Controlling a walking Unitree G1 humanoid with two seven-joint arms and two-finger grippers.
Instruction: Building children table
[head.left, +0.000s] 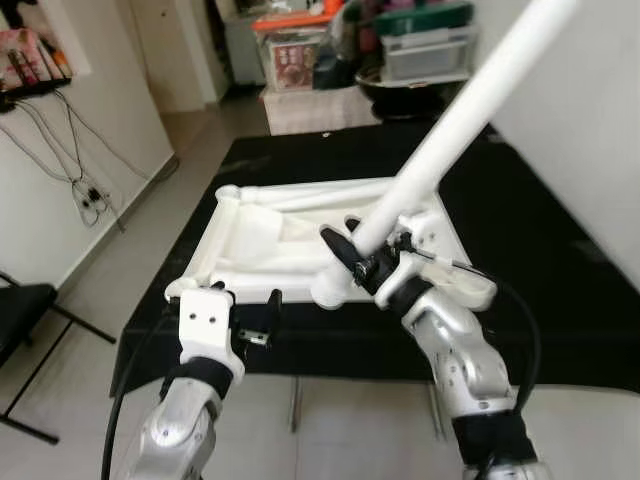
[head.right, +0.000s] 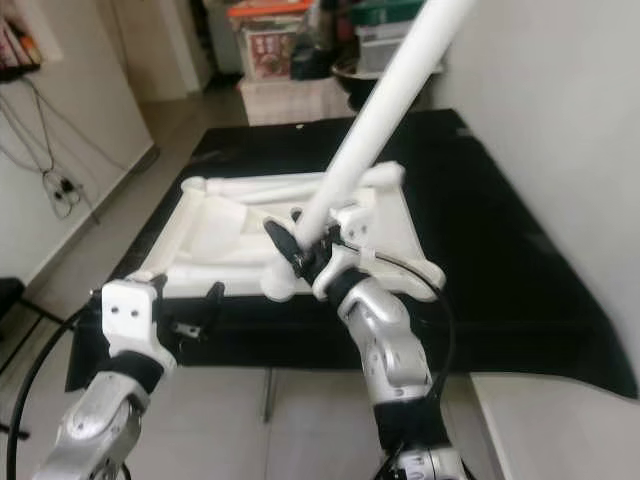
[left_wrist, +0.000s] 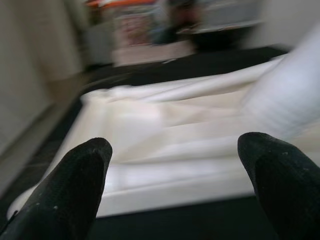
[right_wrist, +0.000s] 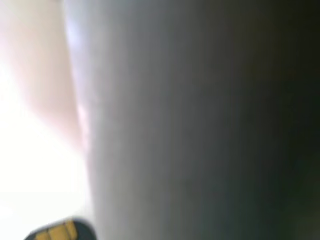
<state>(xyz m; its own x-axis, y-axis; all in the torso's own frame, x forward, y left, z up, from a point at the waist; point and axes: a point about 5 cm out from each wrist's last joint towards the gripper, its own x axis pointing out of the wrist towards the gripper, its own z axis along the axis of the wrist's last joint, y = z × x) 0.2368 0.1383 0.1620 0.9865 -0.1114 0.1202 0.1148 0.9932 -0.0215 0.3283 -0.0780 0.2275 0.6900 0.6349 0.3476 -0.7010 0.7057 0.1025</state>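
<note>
A white plastic table top (head.left: 270, 240) lies upside down on a black-covered table (head.left: 540, 290). My right gripper (head.left: 362, 258) is shut on a long white table leg (head.left: 455, 125) that slants up to the right, its lower end (head.left: 330, 290) near the top's front edge. The leg's grey-white surface (right_wrist: 175, 120) sits close against the right wrist camera. My left gripper (head.left: 255, 322) hovers open at the front left corner of the table top. Its two black fingertips (left_wrist: 75, 185) frame the white top (left_wrist: 165, 140) ahead.
Storage boxes (head.left: 300, 50) and a dark bowl (head.left: 400, 90) stand beyond the black table. A white wall with cables (head.left: 85, 190) is on the left. A black chair (head.left: 25, 310) stands at the lower left. Tiled floor lies below the table's front edge.
</note>
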